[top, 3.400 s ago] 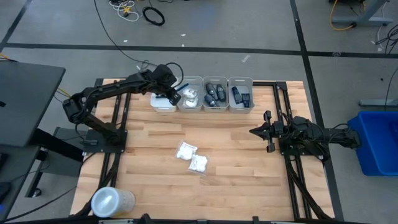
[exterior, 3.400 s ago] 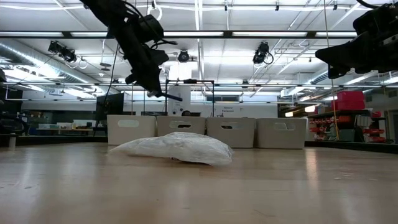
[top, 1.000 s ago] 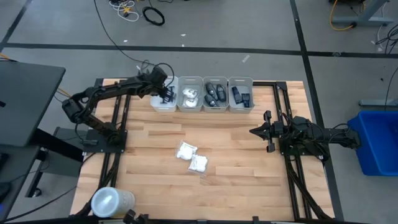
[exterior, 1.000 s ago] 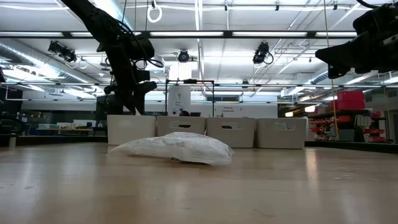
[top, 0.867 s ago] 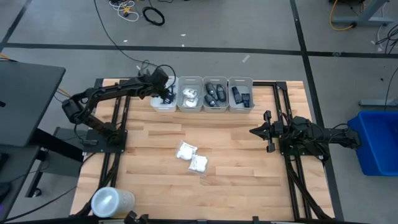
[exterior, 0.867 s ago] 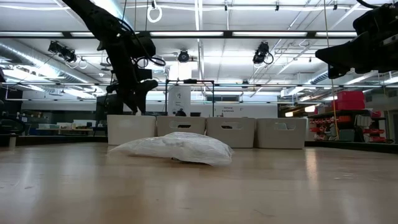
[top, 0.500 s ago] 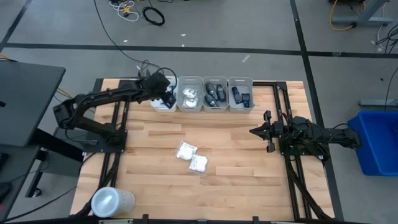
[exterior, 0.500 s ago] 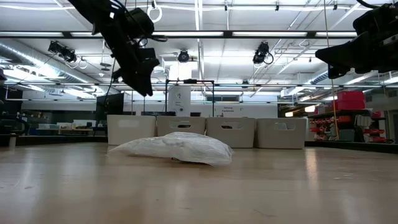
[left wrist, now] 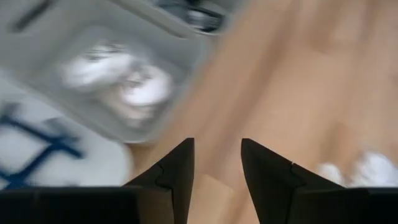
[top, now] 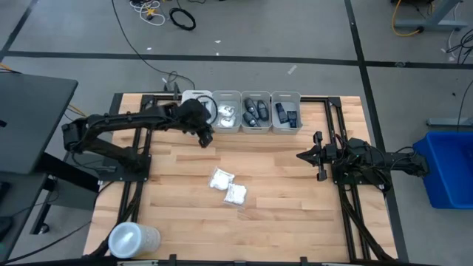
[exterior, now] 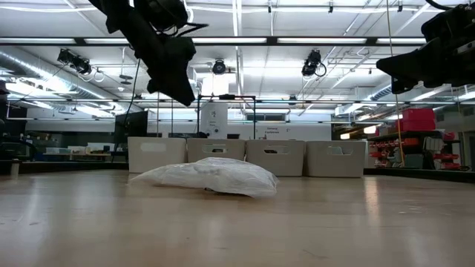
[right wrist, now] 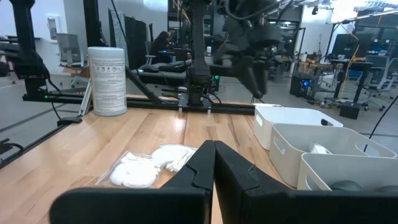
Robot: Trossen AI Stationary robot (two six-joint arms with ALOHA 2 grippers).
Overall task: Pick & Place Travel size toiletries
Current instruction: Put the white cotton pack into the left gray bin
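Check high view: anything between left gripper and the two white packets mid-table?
Nothing. In the high view, only bare table separates the left gripper from the white packets.

Bright overhead strip lighting; left wrist view motion-blurred

Left wrist view motion-blurred: bin contents mere white smears; blue razor indistinct, cut by edge.

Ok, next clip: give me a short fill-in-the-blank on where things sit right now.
1. The white plastic bins at the table's far edge number ____.
2. The two white crinkly packets lie on the wooden ____.
3. The right pincer is ____.
4. The left pincer holds ____.

Missing words: four; table; shut; nothing
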